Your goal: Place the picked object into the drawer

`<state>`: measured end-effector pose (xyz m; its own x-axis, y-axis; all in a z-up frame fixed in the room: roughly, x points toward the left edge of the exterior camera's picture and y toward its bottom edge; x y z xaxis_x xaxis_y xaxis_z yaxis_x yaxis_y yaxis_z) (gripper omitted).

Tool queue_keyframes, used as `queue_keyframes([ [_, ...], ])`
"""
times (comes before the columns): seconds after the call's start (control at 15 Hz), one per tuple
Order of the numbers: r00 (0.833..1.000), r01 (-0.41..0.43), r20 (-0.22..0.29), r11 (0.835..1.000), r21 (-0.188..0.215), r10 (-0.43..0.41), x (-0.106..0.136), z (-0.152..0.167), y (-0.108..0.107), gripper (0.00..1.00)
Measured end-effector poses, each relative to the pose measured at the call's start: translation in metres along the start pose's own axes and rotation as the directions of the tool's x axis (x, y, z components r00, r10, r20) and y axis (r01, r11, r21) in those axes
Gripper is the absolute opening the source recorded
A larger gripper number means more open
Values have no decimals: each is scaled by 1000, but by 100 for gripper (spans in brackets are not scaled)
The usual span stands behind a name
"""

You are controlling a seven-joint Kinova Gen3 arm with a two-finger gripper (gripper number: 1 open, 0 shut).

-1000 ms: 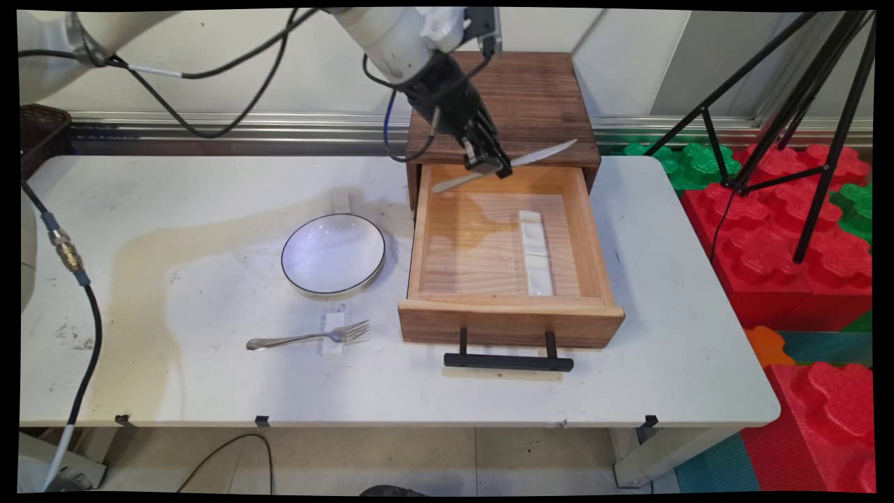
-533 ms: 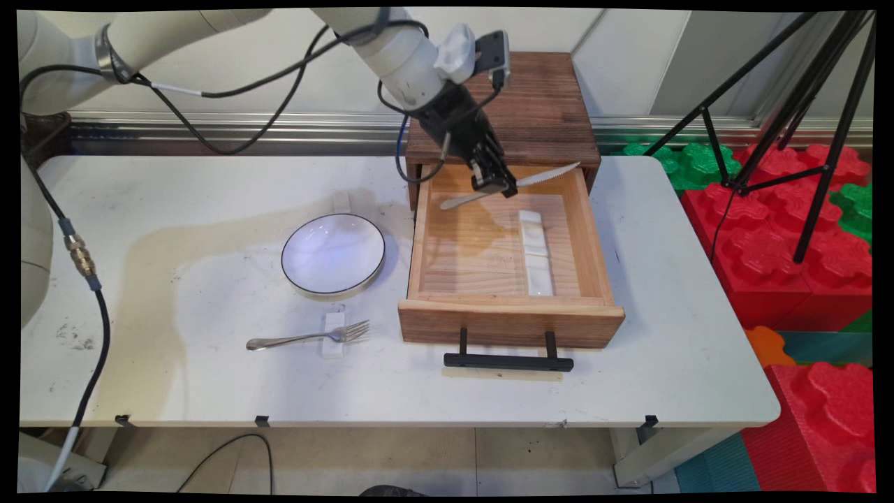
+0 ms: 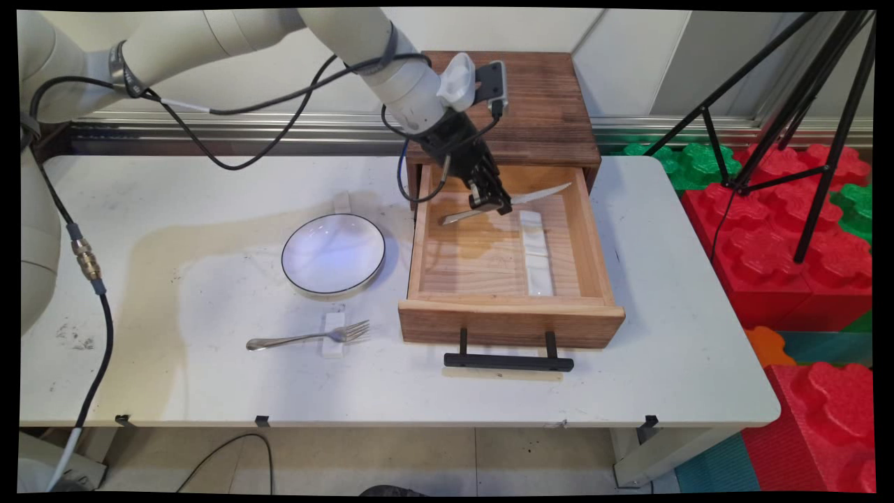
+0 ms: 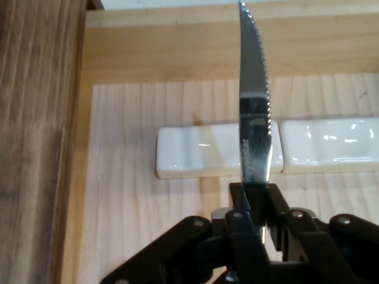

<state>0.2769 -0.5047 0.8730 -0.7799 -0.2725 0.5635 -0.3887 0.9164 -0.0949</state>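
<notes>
– Knife (image 3: 531,194) first: where?
– Pinched near mid-length in tool (image 3: 494,205), black fingers pressed tight on flat of blade. Held over back part of open drawer (image 3: 510,300), serrated tip toward drawer's right wall, handle end toward left.
– Stage?
– Mid-carry, by the look of it. Hanging above drawer floor, not lying on it. Crossing over far end of white rest (image 3: 536,258) inside drawer.
– From hand camera?
– Blade (image 4: 254,118) running straight up from tool (image 4: 254,192), teeth on right edge. Passing over left piece of white rest (image 4: 195,151), close to gap between its two pieces.
– Elsewhere on desk (image 3: 209,391)?
– Plate (image 3: 333,253) left of drawer, fork (image 3: 307,337) nearer, tines on small white block (image 3: 334,344). Both well apart from tool.
– Hard to make out?
– Clearance between blade and rest: cannot tell, touching or just above. Handle hidden behind linkage in hand view. Another white block (image 3: 342,201) half hidden behind plate. Top of cabinet (image 3: 538,105) partly covered by arm.
</notes>
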Motion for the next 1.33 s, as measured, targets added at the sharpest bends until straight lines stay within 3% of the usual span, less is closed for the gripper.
queue_keyframes([
  [1.33,1000,16,7,1000,-8,-16,-12,60,0,0],
])
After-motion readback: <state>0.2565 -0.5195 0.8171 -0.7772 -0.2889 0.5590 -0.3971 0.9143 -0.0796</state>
